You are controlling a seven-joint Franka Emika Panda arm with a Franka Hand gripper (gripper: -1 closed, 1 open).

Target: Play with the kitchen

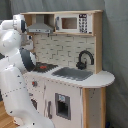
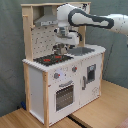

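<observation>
Kitchen [image 1: 75, 87]: tall white and light-wood toy unit; stands on a wooden floor before a grey backdrop in both exterior views, filling most of each picture.
Stovetop [image 2: 51, 59]: black with red rings; on the counter at the second exterior view's left, beside the sink.
Sink [image 1: 72, 74]: grey basin set in the counter, right of the stovetop in the first exterior view.
Faucet [image 1: 83, 58]: black, arched; upright behind the sink against the tiled back wall.
Hood [image 2: 48, 21]: grey, under the top shelf, above the stovetop.
Microwave [image 1: 76, 23]: on the upper shelf, beside the hood, above the sink.
Oven door [image 2: 64, 94]: on the front below the stovetop, closed, with knobs above it.
Arm [image 2: 95, 19]: white; enters from the second exterior view's right and bends down over the counter; in the first exterior view its body covers the kitchen's left edge.
Gripper [image 2: 61, 49]: points down, just above the stovetop near its sink-side edge.
Jaws: closed on a small metal pot.
</observation>
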